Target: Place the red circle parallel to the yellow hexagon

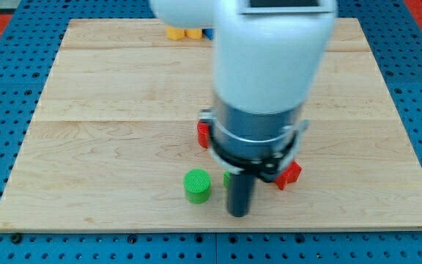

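My tip (239, 214) rests on the wooden board (108, 110) near the view's bottom, just right of the green round block (197, 185). A red block (204, 133) peeks out left of the arm, and another red block (290, 173) shows at its right; their shapes are largely hidden by the arm. A sliver of a second green block (227, 178) shows just behind the rod. Yellow blocks (182, 32) sit at the view's top edge, partly hidden by the arm, with a blue block (208, 33) beside them. I cannot tell which one is the hexagon.
The white and grey arm body (266, 81) covers the board's middle and hides what lies beneath it. Blue pegboard (6, 110) surrounds the board on all sides.
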Action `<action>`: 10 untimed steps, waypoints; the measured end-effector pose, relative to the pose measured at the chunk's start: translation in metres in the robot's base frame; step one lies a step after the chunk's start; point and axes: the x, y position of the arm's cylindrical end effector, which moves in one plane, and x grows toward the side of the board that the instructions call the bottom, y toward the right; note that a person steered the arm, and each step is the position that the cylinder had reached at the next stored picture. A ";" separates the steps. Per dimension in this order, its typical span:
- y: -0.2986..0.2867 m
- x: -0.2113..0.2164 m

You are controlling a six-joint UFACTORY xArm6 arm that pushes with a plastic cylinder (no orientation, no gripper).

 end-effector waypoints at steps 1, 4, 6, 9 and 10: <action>-0.037 0.000; -0.036 -0.031; 0.004 -0.061; -0.055 -0.114; -0.067 -0.129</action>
